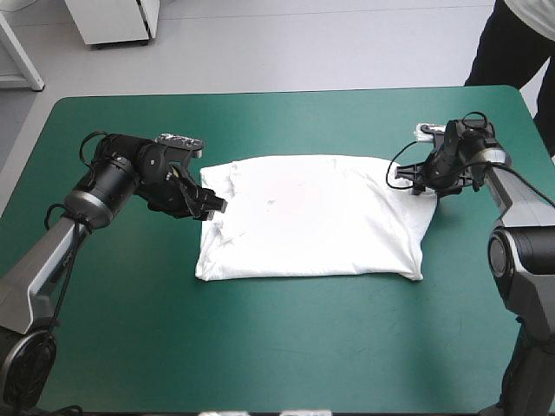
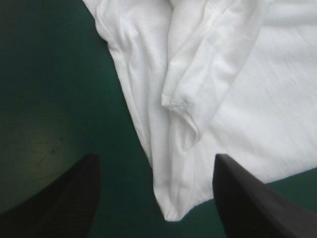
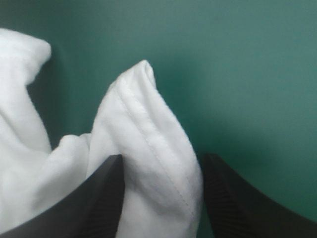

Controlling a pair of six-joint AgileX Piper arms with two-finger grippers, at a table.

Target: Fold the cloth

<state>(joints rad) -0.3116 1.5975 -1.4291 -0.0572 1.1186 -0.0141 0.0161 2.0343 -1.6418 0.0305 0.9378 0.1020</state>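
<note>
Squarely inside parted right pincer [image 3: 162, 156], T-shirt [image 3: 148, 124] fold

Bright even light; soft shadow beside T-shirt [image 3: 148, 148].

In the right wrist view, the right gripper [image 3: 161, 159] has both parted fingers [image 3: 101, 198] cut off low down, and the fold of T-shirt [image 3: 148, 144] standing between them runs out of sight with them. From above, its fingertips are in view over the T-shirt's edge. The left gripper [image 2: 156, 157] is cut off likewise, and the T-shirt spreads past that picture's edges.
</note>
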